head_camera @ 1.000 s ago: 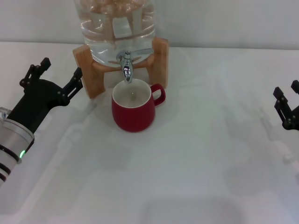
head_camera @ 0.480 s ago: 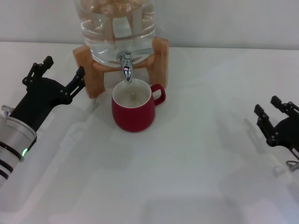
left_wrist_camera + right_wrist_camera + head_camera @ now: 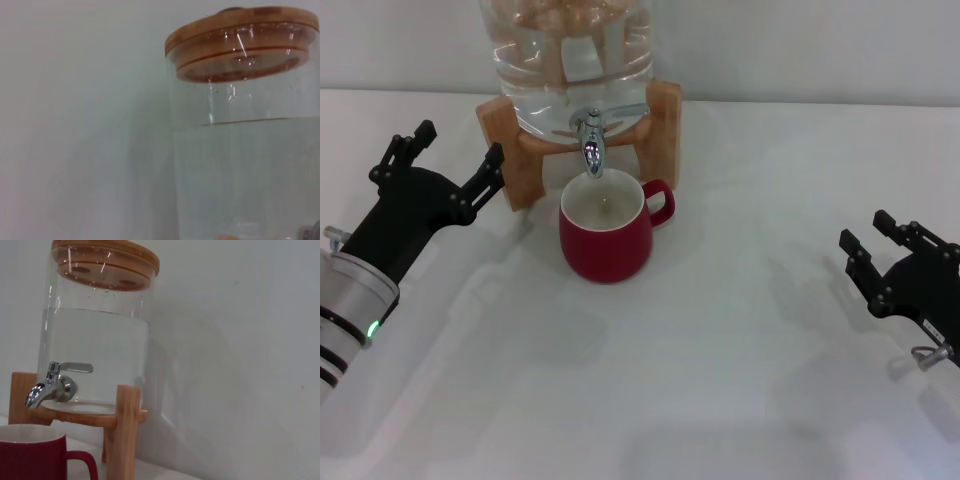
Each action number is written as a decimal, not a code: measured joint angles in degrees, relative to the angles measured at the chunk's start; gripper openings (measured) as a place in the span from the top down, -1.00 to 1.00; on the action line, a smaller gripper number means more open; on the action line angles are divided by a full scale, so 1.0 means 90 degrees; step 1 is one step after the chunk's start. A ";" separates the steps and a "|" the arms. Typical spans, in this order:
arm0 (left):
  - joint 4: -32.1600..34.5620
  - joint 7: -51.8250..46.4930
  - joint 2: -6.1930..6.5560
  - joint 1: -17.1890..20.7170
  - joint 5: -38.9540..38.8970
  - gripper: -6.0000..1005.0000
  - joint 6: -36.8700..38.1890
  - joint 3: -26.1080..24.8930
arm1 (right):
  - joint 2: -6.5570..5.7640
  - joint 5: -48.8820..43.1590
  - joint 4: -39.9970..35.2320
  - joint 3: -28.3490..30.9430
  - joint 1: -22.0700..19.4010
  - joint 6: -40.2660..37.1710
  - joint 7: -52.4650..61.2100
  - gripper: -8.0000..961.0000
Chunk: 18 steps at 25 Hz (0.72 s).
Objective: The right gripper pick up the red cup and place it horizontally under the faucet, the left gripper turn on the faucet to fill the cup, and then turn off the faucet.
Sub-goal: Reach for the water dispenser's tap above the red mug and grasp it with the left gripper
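The left gripper (image 3: 442, 170) hovers just left of the wooden stand (image 3: 510, 170), its black prongs spread wide with nothing between them, one prong tip close to the stand's left post. It sits almost where it did half a second ago. The right gripper (image 3: 890, 262) has changed more: it has slid in from the table's right edge toward the stand and now shows more of its claw, prongs spread and empty, well apart from the red cup (image 3: 607, 232).

The red cup stands upright on the white table (image 3: 720, 380) just in front of the stand, its mouth directly under the spout of the faucet (image 3: 591, 143), its handle pointing right; it has not moved. The faucet's lever points right. The clear water jug (image 3: 97, 340) rests on the stand under a wooden lid (image 3: 240, 42). No writing or label is readable anywhere.
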 joint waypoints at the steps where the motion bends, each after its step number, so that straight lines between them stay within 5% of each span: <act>1: 0.0007 0.0000 0.0000 0.0003 0.0001 -0.74 -0.0018 0.0002 | 0.0000 0.0000 0.0001 -0.0003 -0.0007 -0.0001 0.0000 0.13; 11: 0.0071 -0.0001 -0.0012 0.0146 -0.0001 -0.73 -0.0529 0.0142 | 0.0000 0.0001 0.0058 -0.0028 -0.0064 -0.0009 0.0006 0.13; 18: 0.0840 -0.0066 -0.0029 0.0771 -0.0018 -0.73 -0.0438 0.0405 | 0.0000 0.0000 0.0056 -0.0030 -0.0081 0.0028 0.0009 0.13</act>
